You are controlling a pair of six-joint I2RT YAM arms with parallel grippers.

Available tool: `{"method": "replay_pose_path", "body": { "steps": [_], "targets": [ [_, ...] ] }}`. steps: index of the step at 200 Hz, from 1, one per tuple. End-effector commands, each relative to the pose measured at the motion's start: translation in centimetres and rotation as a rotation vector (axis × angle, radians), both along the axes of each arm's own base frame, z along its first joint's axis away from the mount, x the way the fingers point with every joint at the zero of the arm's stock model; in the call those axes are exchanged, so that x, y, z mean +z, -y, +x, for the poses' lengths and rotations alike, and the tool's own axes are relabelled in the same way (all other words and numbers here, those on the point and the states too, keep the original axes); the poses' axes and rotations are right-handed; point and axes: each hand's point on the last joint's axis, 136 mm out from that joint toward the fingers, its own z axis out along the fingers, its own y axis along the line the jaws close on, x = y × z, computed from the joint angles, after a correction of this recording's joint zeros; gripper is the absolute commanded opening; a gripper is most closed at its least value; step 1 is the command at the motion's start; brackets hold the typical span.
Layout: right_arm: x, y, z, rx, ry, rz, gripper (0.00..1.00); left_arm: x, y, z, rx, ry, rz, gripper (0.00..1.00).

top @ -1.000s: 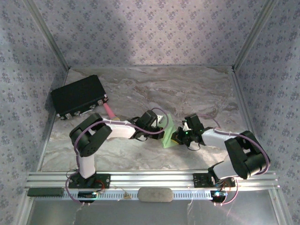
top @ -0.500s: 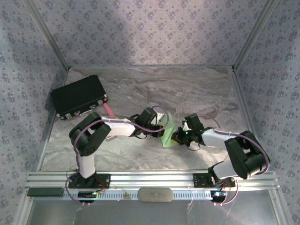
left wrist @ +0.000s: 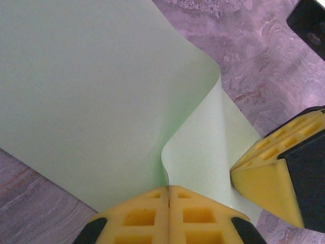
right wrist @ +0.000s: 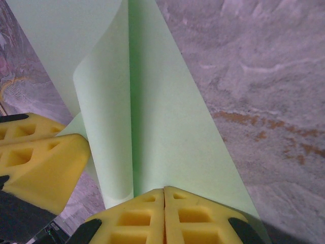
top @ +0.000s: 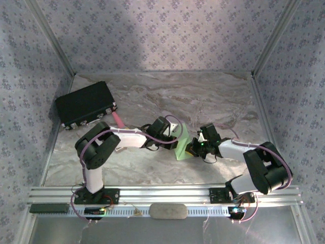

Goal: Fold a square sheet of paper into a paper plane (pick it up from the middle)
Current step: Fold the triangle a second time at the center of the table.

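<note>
Top external shows the square sheet of paper (top: 181,145) as a narrow pale-green strip at the middle of the tabletop (top: 203,101), standing between the two wrists. Its long axis runs away from the arm bases, with the near end leaning a little to the left. The left claw (top: 176,141) meets it from the left and the right claw (top: 193,148) from the right. From this height the fingers are too small to show how they stand, or whether the sheet's lower edge touches the marble surface. At the far left lie a black box (top: 84,104) and, just beside its near corner, a pink cylinder (top: 118,120), both well apart from the paper. The left wrist view gives what the overhead cannot. The left claw's yellow pads are pressed together, pinching the near edge of the sheet. The paper fans out wide and flat to the left and curls over in a soft, rounded bend toward the right, where one yellow pad of the right claw lies against it. The right wrist view shows the right claw's pads likewise shut on the paper's edge. Here the sheet rises away as a long band, one flap rolled loosely over the other, with no sharp crease visible along that roll. A pad of the left claw sits at the lower left, just beside the flap.
</note>
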Motion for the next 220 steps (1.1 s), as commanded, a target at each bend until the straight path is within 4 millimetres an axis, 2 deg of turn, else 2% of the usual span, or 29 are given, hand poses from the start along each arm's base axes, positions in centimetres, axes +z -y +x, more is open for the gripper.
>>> {"method": "replay_pose_path", "body": {
  "steps": [1,50,142,220],
  "targets": [
    [-1.4,1.0,-1.3,0.004,-0.053,-0.059,0.08,-0.2,0.1,0.6,-0.012,0.014,0.005,0.04],
    [-1.4,1.0,-1.3,0.008,-0.053,-0.06,0.08,-0.7,0.0,0.8,-0.014,0.021,0.014,0.03],
    [-1.5,1.0,-1.4,0.011,-0.057,-0.061,0.08,0.3,0.7,0.7,-0.051,0.033,-0.029,0.03],
    [-1.5,0.9,-1.4,0.011,-0.056,-0.058,0.08,0.0,0.2,1.1,-0.043,0.045,-0.007,0.02]
  ]
}}
